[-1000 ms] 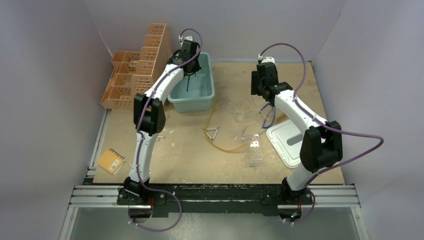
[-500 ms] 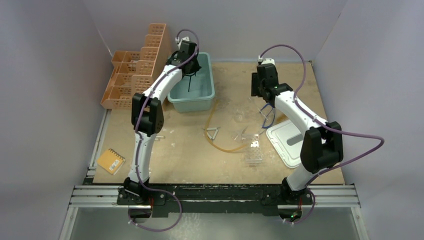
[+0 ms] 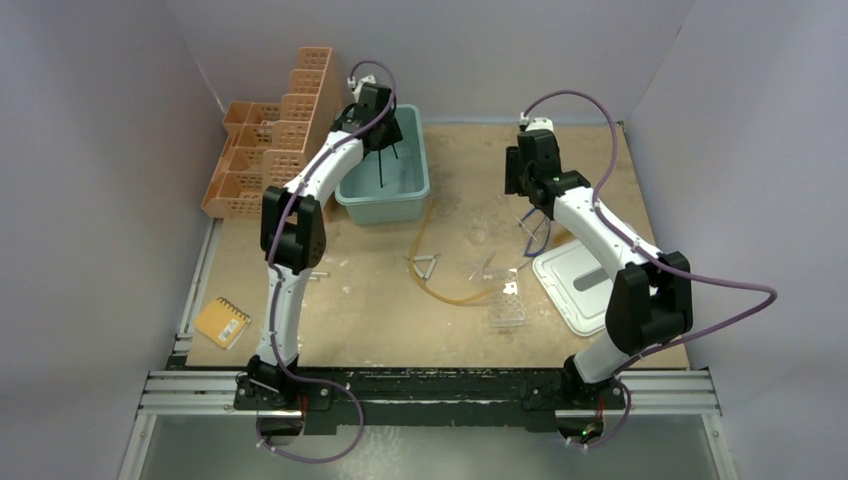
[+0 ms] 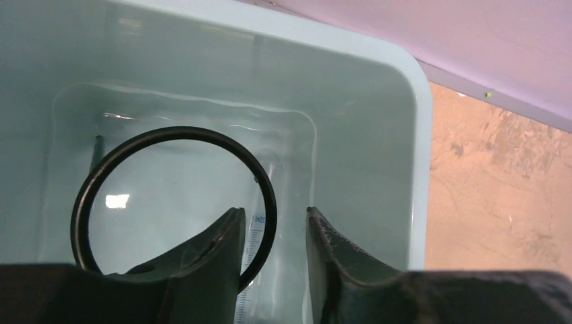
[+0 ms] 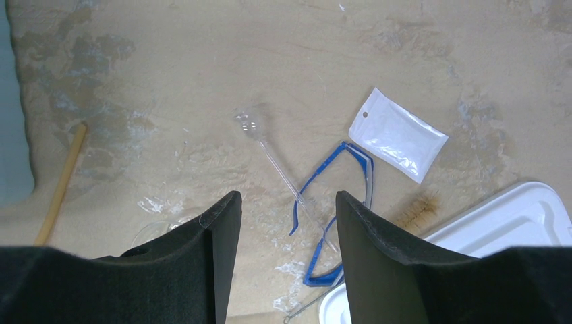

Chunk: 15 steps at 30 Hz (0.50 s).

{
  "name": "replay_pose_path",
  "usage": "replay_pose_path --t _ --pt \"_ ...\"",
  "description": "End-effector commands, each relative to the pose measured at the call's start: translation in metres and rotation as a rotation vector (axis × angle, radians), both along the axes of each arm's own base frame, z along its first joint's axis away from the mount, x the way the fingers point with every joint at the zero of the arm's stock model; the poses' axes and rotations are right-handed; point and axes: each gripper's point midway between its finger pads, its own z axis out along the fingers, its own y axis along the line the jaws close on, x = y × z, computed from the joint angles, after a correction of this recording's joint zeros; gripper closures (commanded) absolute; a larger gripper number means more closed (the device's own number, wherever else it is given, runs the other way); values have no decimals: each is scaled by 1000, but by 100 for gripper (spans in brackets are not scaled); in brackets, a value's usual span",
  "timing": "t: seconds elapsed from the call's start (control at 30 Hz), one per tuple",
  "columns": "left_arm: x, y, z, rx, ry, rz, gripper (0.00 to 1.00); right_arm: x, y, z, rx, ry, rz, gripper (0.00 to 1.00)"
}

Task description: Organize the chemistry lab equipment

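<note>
Left jaws: just parted over the pale teal plastic tub (image 4: 418,135), freeing the black ring-topped tripod stand. It hangs between and below them, inside the tub: one item likely filed. Right jaws: open, above the blue-framed goggles (image 5: 357,152) on the worktop (image 5: 202,54).

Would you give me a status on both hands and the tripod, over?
Left hand open over bin, tripod unclamped in its jaws. Right hand open, empty, above goggles. Clear tube lies in bin below tripod ring.

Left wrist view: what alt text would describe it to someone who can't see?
A black ring-topped tripod is inside a pale teal bin, its right edge between the left tool's parted fingers. Sandy tabletop shows at right.
</note>
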Motion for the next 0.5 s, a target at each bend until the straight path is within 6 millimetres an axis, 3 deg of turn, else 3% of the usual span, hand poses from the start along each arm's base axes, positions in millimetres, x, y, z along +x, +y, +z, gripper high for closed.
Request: replay_pose_path --t 0.0,0.3,0.47 --pt "6 12 56 -6 -111 31 60 2 3 21 13 -68 13 44" --pt "-2 22 108 41 -188 23 46 4 8 29 40 -90 31 44" --pt "-23 8 142 15 -231 -101 45 0 26 25 124 -53 83 40"
